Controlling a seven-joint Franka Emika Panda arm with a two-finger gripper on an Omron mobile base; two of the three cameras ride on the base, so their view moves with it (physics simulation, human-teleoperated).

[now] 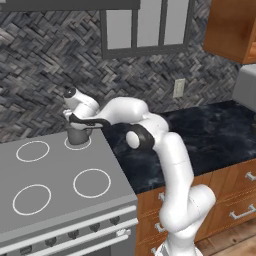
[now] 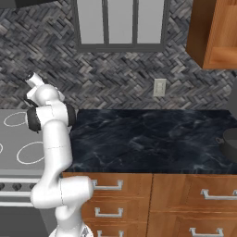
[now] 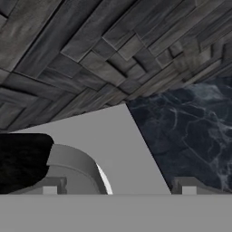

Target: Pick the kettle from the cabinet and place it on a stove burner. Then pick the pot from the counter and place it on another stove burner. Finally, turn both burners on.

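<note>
The small dark grey kettle [image 1: 77, 136] stands on the back right burner of the grey stove [image 1: 60, 170], close to the wall. My gripper [image 1: 80, 121] hovers right over its black handle. In the hand view the gripper [image 3: 118, 186] is open, with its fingertips [image 3: 50, 186] far apart and nothing clamped between them. There the kettle [image 3: 72, 165] lies at the lower left, beside the left tip. The wide dark pot [image 2: 229, 143] sits at the far right of the black marble counter [image 2: 148, 139]. The brown wall cabinet [image 2: 215, 32] hangs at the upper right.
Three ringed burners lie free: back left [image 1: 32, 151], front left [image 1: 31, 199] and front right [image 1: 92, 183]. A row of dark knobs [image 1: 75, 233] runs along the stove's front. Behind it rises the herringbone wall with a window [image 1: 145, 27] and an outlet [image 1: 178, 88].
</note>
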